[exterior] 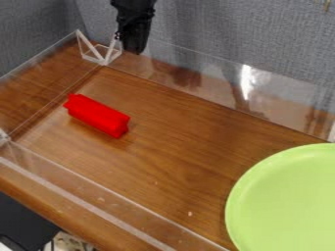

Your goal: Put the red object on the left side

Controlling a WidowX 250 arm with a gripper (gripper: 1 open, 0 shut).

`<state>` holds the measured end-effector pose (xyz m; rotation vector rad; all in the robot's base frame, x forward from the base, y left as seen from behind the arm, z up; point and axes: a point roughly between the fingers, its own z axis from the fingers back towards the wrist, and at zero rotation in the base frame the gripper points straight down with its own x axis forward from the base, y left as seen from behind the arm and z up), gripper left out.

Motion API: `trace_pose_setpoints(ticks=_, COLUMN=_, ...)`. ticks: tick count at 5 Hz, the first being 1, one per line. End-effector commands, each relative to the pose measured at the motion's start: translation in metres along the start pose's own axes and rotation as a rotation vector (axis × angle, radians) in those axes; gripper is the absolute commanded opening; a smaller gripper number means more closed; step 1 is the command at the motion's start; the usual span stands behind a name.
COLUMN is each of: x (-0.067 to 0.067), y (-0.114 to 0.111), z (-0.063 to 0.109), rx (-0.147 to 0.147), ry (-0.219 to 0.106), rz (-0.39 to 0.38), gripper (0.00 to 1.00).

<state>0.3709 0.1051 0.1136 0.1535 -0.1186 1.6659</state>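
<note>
The red object (97,115) is a small bright red bar lying flat on the left side (53,93) of the brown wood-grain tabletop, with nothing touching it. My black gripper (132,46) hangs high at the back, above the far acrylic wall and well apart from the red bar. Nothing is held in it. Its fingers merge into one dark shape, so the gap between them cannot be made out.
A round lime-green plate (291,201) fills the front right corner. Clear acrylic walls (92,201) ring the tabletop. A small clear acrylic brace (94,46) sits in the back left corner beside the gripper.
</note>
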Motion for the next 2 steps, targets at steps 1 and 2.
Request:
trace_pose_setpoints(ticks=1, x=0.019, y=-0.005, z=0.022, rx=-0.088, ry=-0.005, rz=0.036, gripper=0.00)
trace_pose_setpoints(ticks=2, x=0.026, y=-0.013, z=0.009, rx=-0.089, ry=0.001, rz=0.043, gripper=1.00)
